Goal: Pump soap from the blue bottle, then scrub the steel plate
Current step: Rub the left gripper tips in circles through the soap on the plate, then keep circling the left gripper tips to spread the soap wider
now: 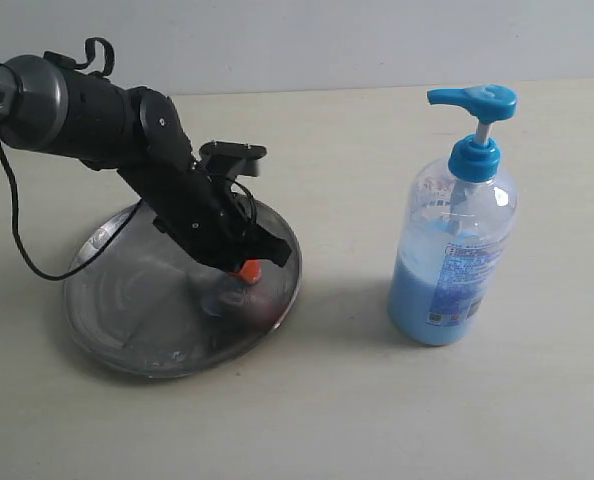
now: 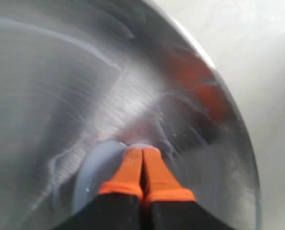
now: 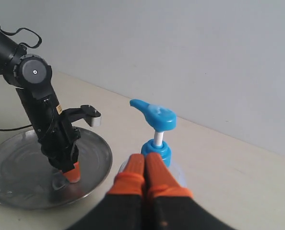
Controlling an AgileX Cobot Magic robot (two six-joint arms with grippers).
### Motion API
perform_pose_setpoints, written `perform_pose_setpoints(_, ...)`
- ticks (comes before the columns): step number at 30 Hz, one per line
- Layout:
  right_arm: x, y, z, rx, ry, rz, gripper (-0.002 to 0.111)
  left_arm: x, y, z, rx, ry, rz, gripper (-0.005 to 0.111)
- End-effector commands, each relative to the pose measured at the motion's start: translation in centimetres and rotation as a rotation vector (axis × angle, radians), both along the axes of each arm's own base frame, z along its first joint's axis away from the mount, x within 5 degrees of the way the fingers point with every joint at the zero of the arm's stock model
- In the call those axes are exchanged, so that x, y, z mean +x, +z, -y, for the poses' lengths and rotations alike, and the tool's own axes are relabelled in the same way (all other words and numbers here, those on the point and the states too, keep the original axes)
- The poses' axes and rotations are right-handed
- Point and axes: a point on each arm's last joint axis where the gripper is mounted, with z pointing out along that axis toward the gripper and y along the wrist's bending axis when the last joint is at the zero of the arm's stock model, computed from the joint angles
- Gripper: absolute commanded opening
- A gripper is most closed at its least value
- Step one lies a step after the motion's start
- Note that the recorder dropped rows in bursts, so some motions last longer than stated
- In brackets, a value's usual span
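The steel plate (image 1: 117, 310) lies on the left of the table. My left gripper (image 1: 249, 270) points down onto its right part, with the orange fingers pressed together and nothing between them. In the left wrist view the left gripper (image 2: 142, 151) has its tips on a pale-blue smear of soap (image 2: 92, 172) on the steel plate (image 2: 61, 96). The blue bottle (image 1: 457, 240) stands upright to the right, apart from the plate, with its pump head (image 1: 474, 100) raised and soap (image 1: 427, 300) filling its lower part. My right gripper (image 3: 145, 157) is shut and empty, well away from the bottle. It is out of the exterior view.
A black cable (image 1: 17, 240) hangs from the left arm (image 1: 87, 110) down past the plate's left rim. Pale tabletop (image 1: 347, 400) spreads in front of and between the plate and the bottle. A plain wall (image 3: 190, 48) rises behind the table.
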Motion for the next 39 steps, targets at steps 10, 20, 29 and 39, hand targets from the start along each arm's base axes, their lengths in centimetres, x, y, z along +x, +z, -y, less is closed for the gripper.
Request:
perform_pose_setpoints(10, 0.0, 0.0, -0.1, -0.01, 0.009, 0.017, 0.0, -1.7, -2.5, -2.5, 0.275, -0.096, -0.16, 0.0)
perform_pose_setpoints(20, 0.0, 0.0, -0.1, -0.01, 0.009, 0.017, 0.0, -1.9, -2.3, -1.2, 0.124, -0.087, -0.182, 0.0)
perform_pose_setpoints(29, 0.0, 0.0, -0.1, -0.01, 0.009, 0.017, 0.0, -0.7, -2.2, -0.4, 0.043, -0.035, -0.056, 0.0)
perform_pose_setpoints(39, 0.0, 0.0, -0.1, -0.01, 0.009, 0.017, 0.0, -0.1, -2.5, -1.9, 0.193, -0.027, -0.006, 0.0)
